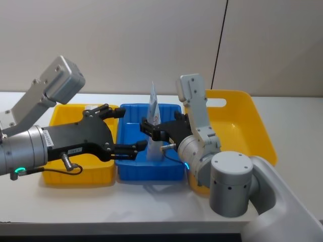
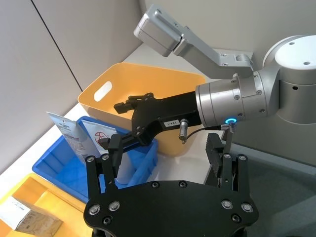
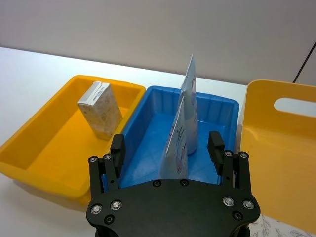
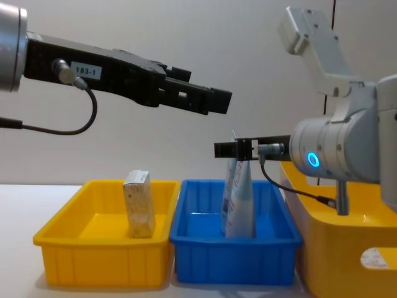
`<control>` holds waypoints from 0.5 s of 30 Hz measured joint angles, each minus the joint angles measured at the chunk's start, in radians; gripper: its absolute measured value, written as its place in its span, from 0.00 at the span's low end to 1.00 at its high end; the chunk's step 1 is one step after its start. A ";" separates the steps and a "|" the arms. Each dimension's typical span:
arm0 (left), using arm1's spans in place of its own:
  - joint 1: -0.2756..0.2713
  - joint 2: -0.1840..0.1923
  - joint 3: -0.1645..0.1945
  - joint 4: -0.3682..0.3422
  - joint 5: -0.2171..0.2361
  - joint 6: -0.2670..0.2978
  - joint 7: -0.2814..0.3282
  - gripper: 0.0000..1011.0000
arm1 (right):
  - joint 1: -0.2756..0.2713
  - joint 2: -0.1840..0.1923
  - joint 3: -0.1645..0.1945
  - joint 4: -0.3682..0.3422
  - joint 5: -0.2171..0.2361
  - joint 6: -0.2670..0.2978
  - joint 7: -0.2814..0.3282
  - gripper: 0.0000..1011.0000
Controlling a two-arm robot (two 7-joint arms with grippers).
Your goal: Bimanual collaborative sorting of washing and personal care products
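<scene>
Two tall pale-blue-and-white tubes [image 1: 153, 108] stand upright, leaning together, in the blue tray [image 1: 151, 174]. My right gripper [image 1: 149, 130] is open at their upper part, a finger [image 3: 216, 146] on each side and apart from them; the chest view shows it level with the tube tops [image 4: 239, 192]. My left gripper [image 1: 132, 128] hovers open and holds nothing over the border between the yellow tray [image 1: 65, 112] and the blue tray. A beige speckled carton [image 3: 101, 108] stands in the yellow tray. A white pack with grey leaf print [image 3: 284, 228] shows beside the right wrist.
The big yellow basket [image 1: 252, 126] with a handle cut-out stands to the right of the blue tray, under my right arm. The three containers sit side by side on a white table [image 1: 303, 106], with a wall behind.
</scene>
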 joint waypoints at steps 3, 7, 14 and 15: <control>0.000 0.000 0.000 0.000 0.000 0.000 0.000 0.99 | 0.005 -0.005 -0.001 0.009 -0.006 0.000 -0.005 0.99; 0.000 0.000 0.000 0.000 0.000 0.000 0.000 0.99 | 0.015 -0.014 -0.001 0.030 -0.015 0.002 -0.011 0.99; 0.000 0.000 0.000 0.000 0.000 0.000 0.000 0.99 | 0.032 -0.026 0.000 0.063 -0.026 0.007 -0.015 0.99; 0.000 0.000 0.000 0.000 0.000 0.000 0.000 0.99 | 0.034 -0.027 0.000 0.068 -0.027 0.008 -0.015 0.99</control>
